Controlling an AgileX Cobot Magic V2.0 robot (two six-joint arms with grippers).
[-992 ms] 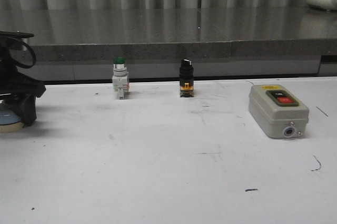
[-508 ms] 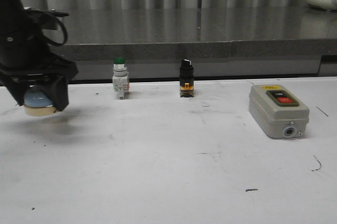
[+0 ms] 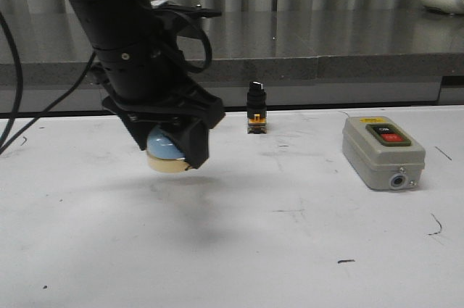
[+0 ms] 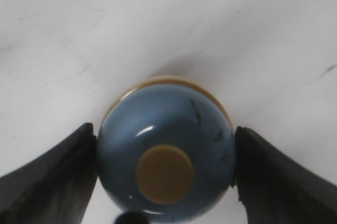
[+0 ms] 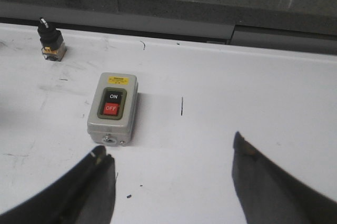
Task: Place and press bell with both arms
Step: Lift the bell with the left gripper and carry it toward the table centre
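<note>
The left tool (image 3: pixel 168 150), clamping the bell (image 3: pixel 167 153), has carried it inward above the counter (image 3: pixel 290 235); placing comes next, the right tool (image 5: pixel 171 182) gaping wide.

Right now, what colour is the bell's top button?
Cream-tan, set in the light-blue dome of the bell; the left wrist view shows it best.

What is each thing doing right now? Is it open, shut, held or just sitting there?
Bell: held in the air above the table, upright.
Left gripper: shut on the bell.
Right gripper: open, holding nothing.
Grey switch box: sitting on the table, untouched.
Black selector switch: standing upright on the table.
</note>
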